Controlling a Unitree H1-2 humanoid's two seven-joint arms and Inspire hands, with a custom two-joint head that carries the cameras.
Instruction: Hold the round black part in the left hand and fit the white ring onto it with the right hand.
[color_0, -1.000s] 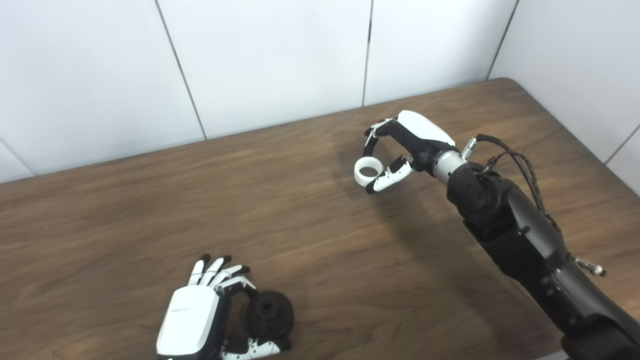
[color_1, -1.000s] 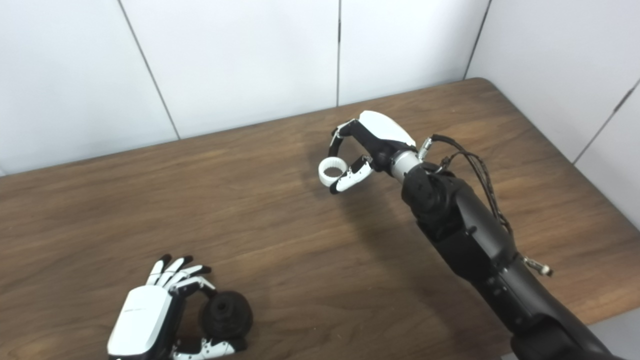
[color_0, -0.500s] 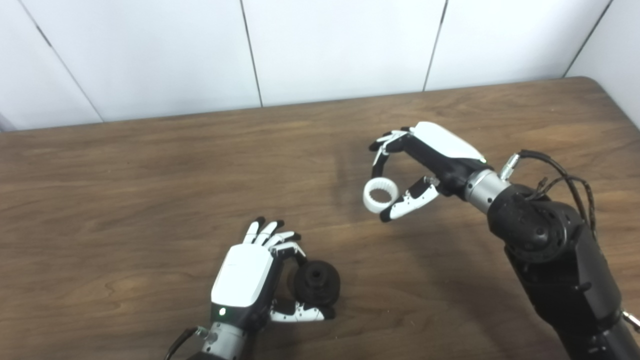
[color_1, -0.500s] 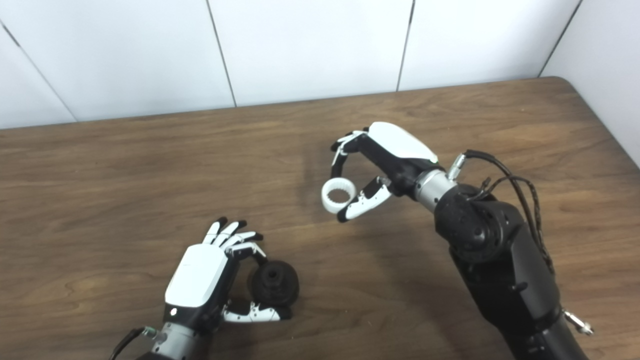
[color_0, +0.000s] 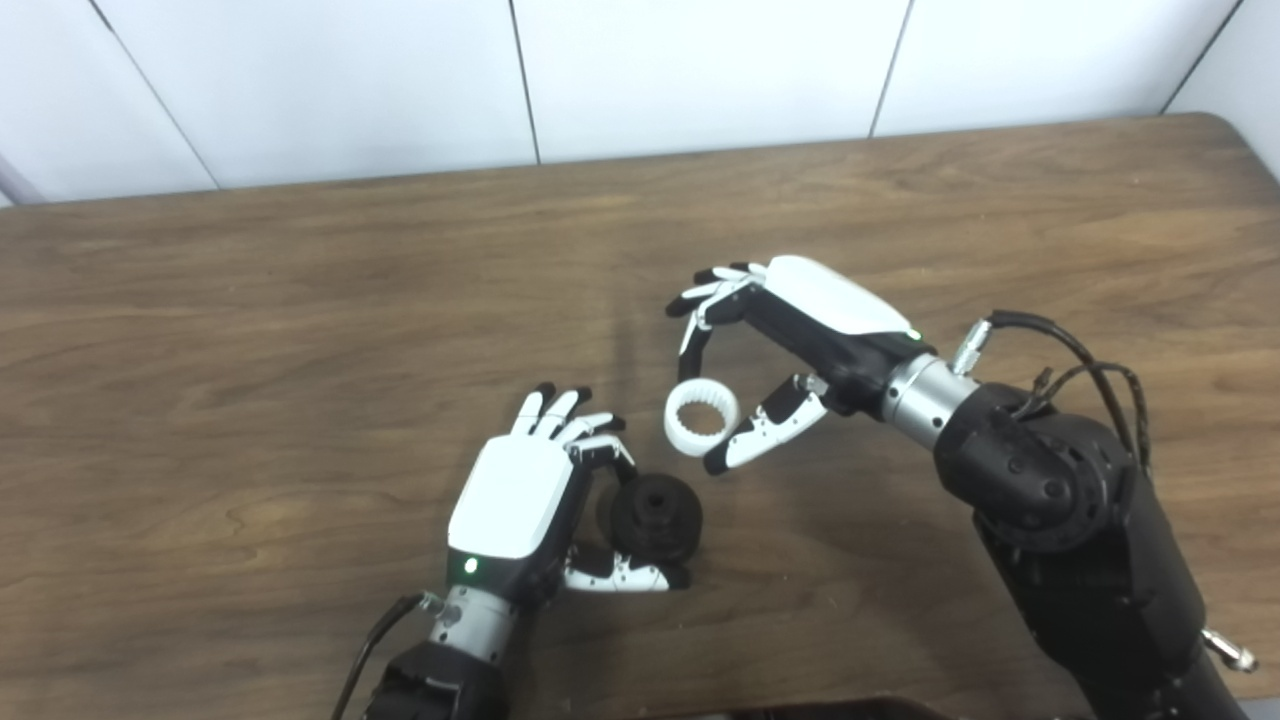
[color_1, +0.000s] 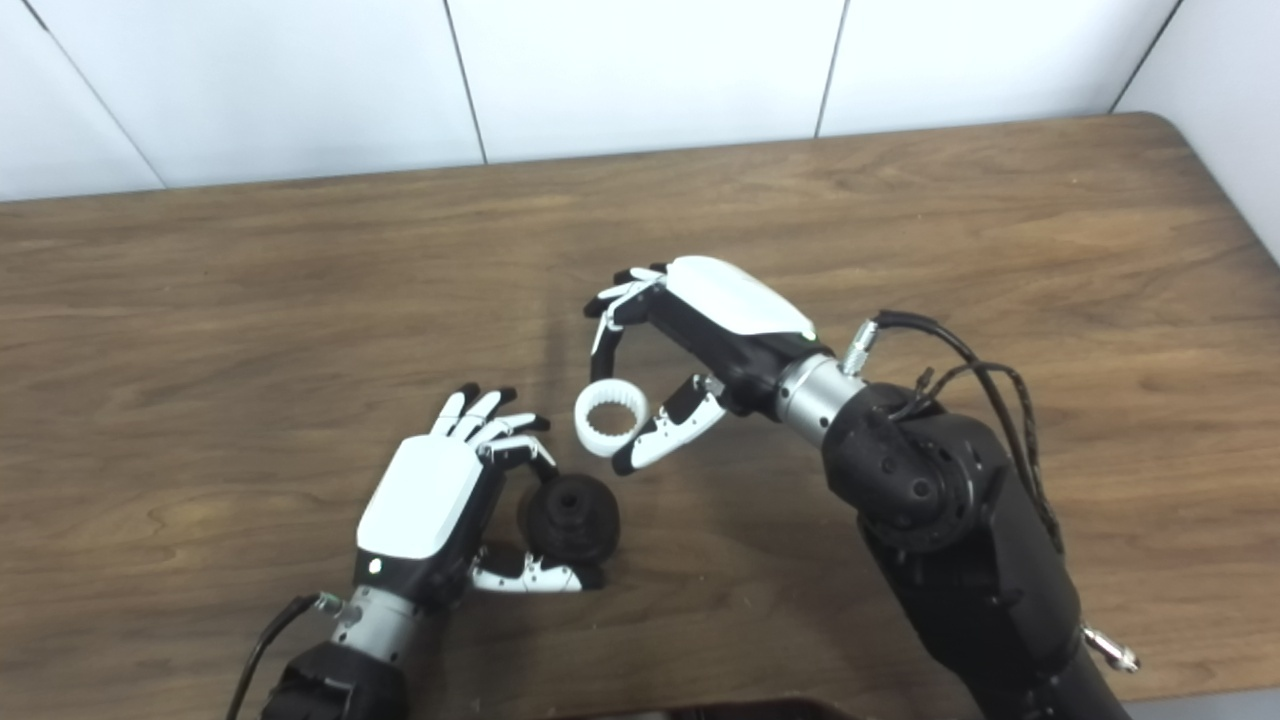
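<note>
Lower centre of the frame: the left hand (color_0: 515, 500) grips the round black plastic part (color_0: 655, 517) between fingers and thumb, low over the brown wood-grain table (color_0: 250, 330). Just above and to its right, the right hand (color_0: 790, 330) pinches the white toothed plastic ring (color_0: 701, 421) between fingertip and thumb, close to the black part but apart from it.

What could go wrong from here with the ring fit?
1. The right hand pinches the white ring only at its rim between a finger and the thumb; contact with the part could twist it loose.
2. The ring sits up and to the right of the round black part, not yet lined up, so it may land cocked.
</note>
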